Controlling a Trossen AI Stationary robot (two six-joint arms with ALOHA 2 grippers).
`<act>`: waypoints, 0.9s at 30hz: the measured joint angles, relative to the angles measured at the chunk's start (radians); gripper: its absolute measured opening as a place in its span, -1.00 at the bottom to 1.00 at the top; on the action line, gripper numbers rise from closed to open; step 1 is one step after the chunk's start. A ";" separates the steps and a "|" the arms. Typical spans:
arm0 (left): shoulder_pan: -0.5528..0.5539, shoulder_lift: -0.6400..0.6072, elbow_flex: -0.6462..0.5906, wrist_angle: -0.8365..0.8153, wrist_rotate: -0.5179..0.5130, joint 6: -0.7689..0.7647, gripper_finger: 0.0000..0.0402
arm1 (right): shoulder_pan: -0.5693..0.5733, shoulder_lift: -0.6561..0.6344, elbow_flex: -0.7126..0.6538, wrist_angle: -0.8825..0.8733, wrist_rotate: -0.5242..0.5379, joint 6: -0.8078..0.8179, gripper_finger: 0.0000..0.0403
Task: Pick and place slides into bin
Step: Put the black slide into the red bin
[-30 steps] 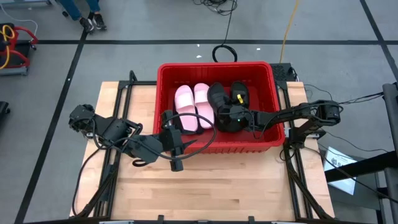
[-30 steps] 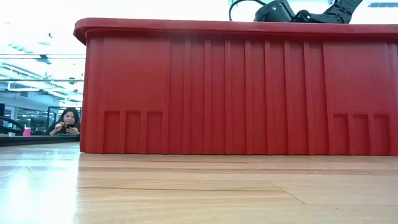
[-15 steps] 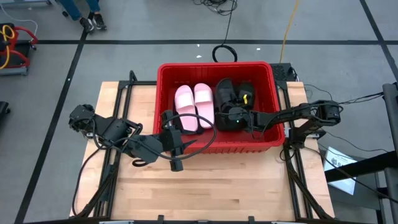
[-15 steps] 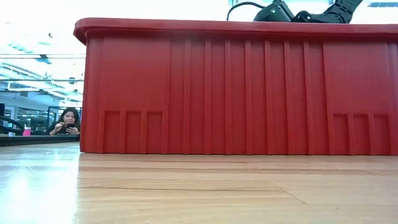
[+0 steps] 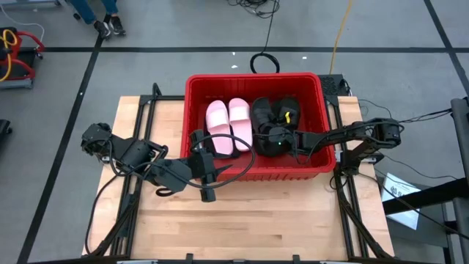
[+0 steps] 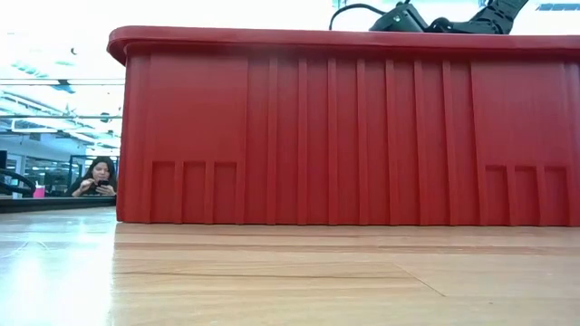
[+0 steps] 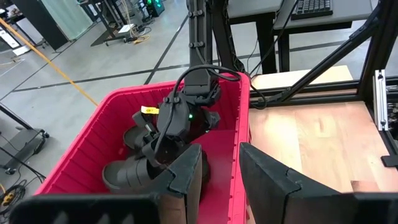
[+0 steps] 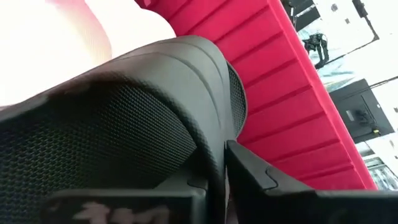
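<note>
The red bin (image 5: 322,158) stands at the table's far middle and fills the low view (image 6: 344,127). Two pink slides (image 5: 227,125) lie side by side in its left half. Black slides (image 5: 275,114) are heaped in its right half. My right gripper (image 5: 272,138) reaches into the bin from the right and is shut on a black slide (image 8: 124,112). My left gripper (image 7: 221,174) hangs open above the bin's near left wall (image 7: 244,149) and holds nothing. My right gripper pinches the curved edge of the black slide's strap (image 8: 214,143) between its two fingers. It comes at the slide nearly level from the table's right side. The slide stays inside the bin beside a pink slide (image 8: 50,37); what its sole rests on is hidden.
Bare wooden table (image 5: 242,220) lies in front of the bin. The right arm (image 6: 426,18) crosses the bin's right rim. Cables trail on the floor behind the bin, and a seated person (image 6: 98,177) shows far off beyond the table.
My right gripper has rolled a little inside the bin. The black slide it holds has swung toward the far right, up against the other black slide. My left arm has kept still.
</note>
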 joint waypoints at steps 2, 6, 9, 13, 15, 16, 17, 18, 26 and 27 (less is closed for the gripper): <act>0.000 0.000 0.000 0.000 0.000 0.000 -0.44 | 0.000 0.000 0.000 -0.014 0.011 0.003 -0.78; 0.000 0.000 0.000 0.000 0.000 0.000 -0.44 | 0.000 0.000 0.000 -0.030 0.088 0.003 -0.63; 0.000 0.000 0.000 0.000 0.000 0.001 -0.44 | -0.001 0.000 0.000 -0.030 0.099 0.015 -0.51; 0.000 0.000 0.000 0.000 0.000 0.002 -0.44 | -0.001 0.000 0.000 -0.031 0.101 0.017 -0.33; 0.000 0.000 0.000 0.000 0.000 0.002 -0.44 | -0.002 0.000 0.000 -0.032 0.102 0.019 -0.24; 0.000 0.000 0.000 0.000 0.000 0.002 -0.44 | -0.001 0.000 0.000 -0.033 0.102 0.019 -0.19; 0.000 0.000 0.000 0.000 0.000 0.002 -0.44 | 0.001 0.000 0.000 -0.035 0.103 0.015 -0.15; 0.000 0.000 0.000 0.000 0.000 0.002 -0.44 | 0.006 0.000 0.000 -0.037 0.103 0.010 -0.10; 0.000 0.000 0.000 0.000 0.002 0.001 -0.44 | 0.040 0.000 0.000 -0.081 0.107 0.015 0.07; 0.000 0.000 0.000 0.000 0.002 0.001 -0.44 | 0.044 0.000 0.000 -0.084 0.107 0.015 0.07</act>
